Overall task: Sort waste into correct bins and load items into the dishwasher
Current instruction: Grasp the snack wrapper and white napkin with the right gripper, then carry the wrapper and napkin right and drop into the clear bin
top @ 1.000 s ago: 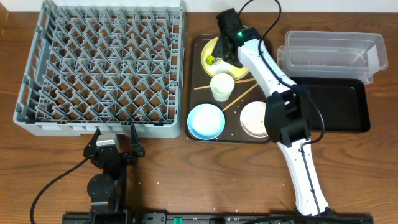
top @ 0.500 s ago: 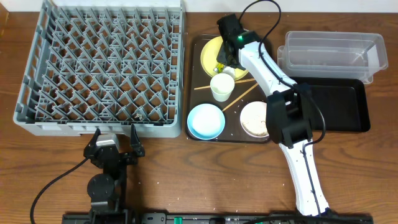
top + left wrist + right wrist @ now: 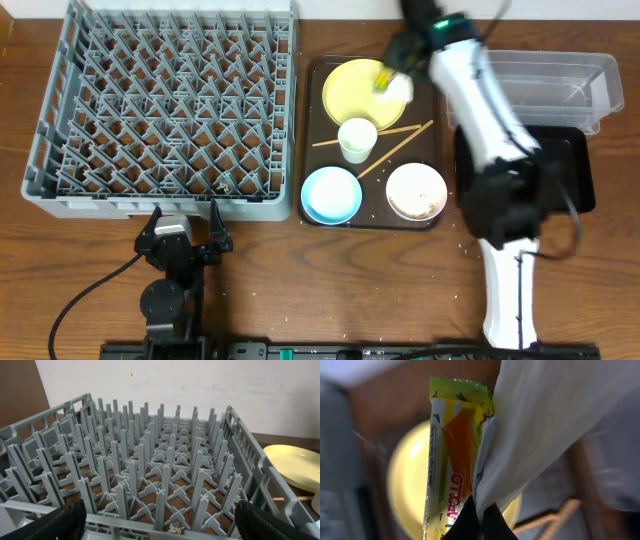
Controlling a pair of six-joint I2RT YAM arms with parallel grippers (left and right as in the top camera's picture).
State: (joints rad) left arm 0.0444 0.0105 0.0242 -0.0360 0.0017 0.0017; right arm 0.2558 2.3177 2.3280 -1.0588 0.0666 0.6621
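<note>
Right gripper is pinching wrapper and napkin together above the plate, probably to carry them to the bins, while left gripper is sitting wide open

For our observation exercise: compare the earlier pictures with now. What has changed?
The right arm's fingers closed on the snack wrapper and paper napkin and lifted them from the yellow plate, swinging toward the clear tub. Blue bowl, white bowl, cup, chopsticks, rack and open left fingers stayed put.
</note>
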